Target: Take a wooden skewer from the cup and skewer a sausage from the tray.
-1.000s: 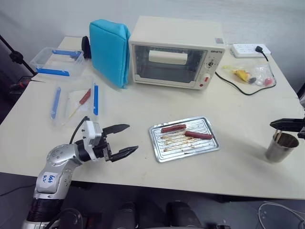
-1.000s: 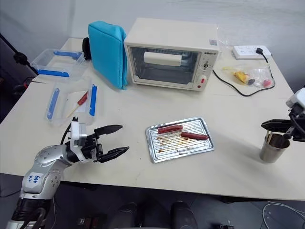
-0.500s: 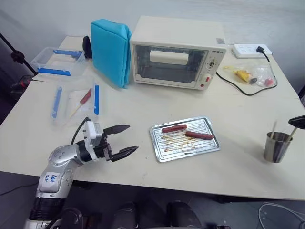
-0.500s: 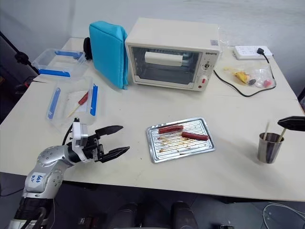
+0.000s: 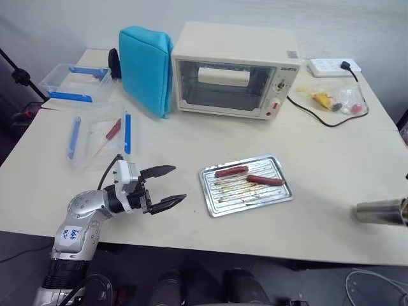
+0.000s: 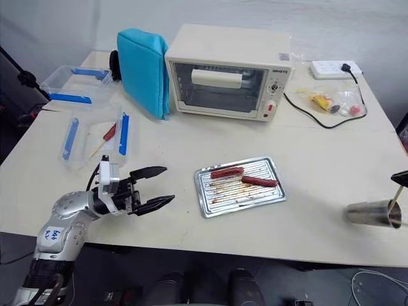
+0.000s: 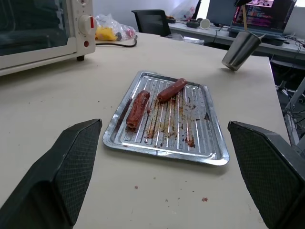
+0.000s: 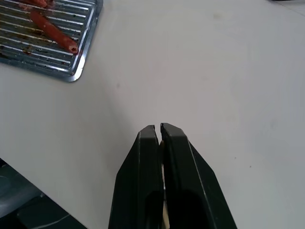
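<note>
Thin pale wooden skewer [image 6: 396, 194]: one short stretch shows, slanting up out of the mouth of the small silvery metal-looking cup [image 6: 370, 213] towards a black fingertip at the table's right edge, so it looks only partly drawn. The cup isn't upright. It leans steeply on the edge of its base near the front right of the pale table [image 6: 319, 159], mouth facing right, well apart from the tray. Right gripper [image 8: 158, 128]: fingers pressed together with a pale sliver between them low down, which I read as the skewer pinched. The slim red sausage [image 6: 259, 182] lies untouched on the right half of the small ridged, grease-stained silvery tray [image 6: 199, 191], with the darker brown sausage [image 6: 227, 172] just beside it towards the back left. Left gripper [image 6: 169, 183]: fingers wide apart, empty, hovering level to the left of the tray and pointing at it. Status: step one roughly half done, skewer gripped but not clear of the cup. Left to do: free it, carry it to the tray, pierce the red sausage. Risks: cup rolling off the edge, and nothing bracing the sausage yet.
</note>
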Controlling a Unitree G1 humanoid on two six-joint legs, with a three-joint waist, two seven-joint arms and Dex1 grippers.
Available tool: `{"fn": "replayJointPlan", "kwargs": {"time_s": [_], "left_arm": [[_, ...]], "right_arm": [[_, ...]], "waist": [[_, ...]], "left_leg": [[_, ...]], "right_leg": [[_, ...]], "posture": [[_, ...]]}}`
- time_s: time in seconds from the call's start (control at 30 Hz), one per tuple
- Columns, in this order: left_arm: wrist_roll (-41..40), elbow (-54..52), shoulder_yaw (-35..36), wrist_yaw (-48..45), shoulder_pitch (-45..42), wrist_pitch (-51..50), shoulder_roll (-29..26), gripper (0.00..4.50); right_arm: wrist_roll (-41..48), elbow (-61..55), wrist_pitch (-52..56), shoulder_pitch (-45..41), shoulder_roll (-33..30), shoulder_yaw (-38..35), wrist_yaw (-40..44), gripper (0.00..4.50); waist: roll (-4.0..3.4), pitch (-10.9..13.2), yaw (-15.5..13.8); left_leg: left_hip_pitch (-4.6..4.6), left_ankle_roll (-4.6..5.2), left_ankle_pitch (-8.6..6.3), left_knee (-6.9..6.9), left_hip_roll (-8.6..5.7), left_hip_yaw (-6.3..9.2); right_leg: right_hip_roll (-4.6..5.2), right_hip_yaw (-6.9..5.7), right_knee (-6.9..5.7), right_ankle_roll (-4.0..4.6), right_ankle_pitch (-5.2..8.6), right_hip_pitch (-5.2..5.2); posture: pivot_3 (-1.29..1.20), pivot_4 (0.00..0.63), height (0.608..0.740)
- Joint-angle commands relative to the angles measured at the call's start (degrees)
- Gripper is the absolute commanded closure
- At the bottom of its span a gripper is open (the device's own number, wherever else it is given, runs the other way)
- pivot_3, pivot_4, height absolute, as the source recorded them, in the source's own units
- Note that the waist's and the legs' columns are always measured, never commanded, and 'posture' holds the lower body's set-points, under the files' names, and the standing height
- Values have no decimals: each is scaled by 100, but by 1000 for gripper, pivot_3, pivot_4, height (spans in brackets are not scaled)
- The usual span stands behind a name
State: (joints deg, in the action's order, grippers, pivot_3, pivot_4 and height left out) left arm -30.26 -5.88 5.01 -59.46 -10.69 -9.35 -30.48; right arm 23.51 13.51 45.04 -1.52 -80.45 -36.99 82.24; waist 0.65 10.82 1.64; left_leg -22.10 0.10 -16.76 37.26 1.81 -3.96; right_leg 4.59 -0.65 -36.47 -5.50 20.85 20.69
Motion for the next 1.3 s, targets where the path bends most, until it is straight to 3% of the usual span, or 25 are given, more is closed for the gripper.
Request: {"fn": "replayJointPlan", "kwargs": {"time_s": [0.03,0.4,0.57,0.73,0.93,1.07,1.3], "left_arm": [[-15,-79,39,-35,-63,18,-54,0],[-32,-161,30,-5,-50,-45,-36,0],[-238,-262,102,-8,-22,-236,-22,0],[-544,-503,45,174,-190,-634,183,0],[-181,-382,-380,564,-690,-128,1049,0],[109,-26,-591,803,-1039,459,1722,0],[363,565,-879,1178,-1766,1035,2783,0]], "right_arm": [[172,-42,85,-244,-113,-321,33,4470],[369,180,367,-818,-582,-275,300,4470],[1355,41,1150,-1861,-633,122,264,4470],[2376,-708,1837,-2968,579,681,-478,4470],[3038,-1521,2074,-3897,2713,1118,-2086,4470],[3545,-1753,2325,-4132,3434,1063,-2742,4470],[4607,-1897,2493,-4183,4328,726,-4040,4470]], "waist": [[0,0,-2],[-2,0,-7],[-3,0,15],[5,0,4],[3,0,-31],[3,0,-139],[3,0,-191]], "left_leg": [[0,0,0,0,0,0],[-1,-1,0,1,-1,0],[0,-1,0,-1,2,0],[-1,0,-2,0,5,4],[-26,-5,2,15,-3,4],[-104,-2,5,68,1,9],[-120,15,0,92,-5,11]], "right_leg": [[0,0,-1,0,0,0],[2,1,0,0,0,1],[1,1,2,1,0,1],[0,0,4,1,0,0],[2,-5,-12,-3,-2,22],[-5,-11,-66,-9,-5,86],[1,-13,-67,-21,-11,85]], "posture": [[0,150,740],[0,150,740],[0,150,740],[0,150,740],[0,150,740],[0,150,740],[0,150,740]]}}
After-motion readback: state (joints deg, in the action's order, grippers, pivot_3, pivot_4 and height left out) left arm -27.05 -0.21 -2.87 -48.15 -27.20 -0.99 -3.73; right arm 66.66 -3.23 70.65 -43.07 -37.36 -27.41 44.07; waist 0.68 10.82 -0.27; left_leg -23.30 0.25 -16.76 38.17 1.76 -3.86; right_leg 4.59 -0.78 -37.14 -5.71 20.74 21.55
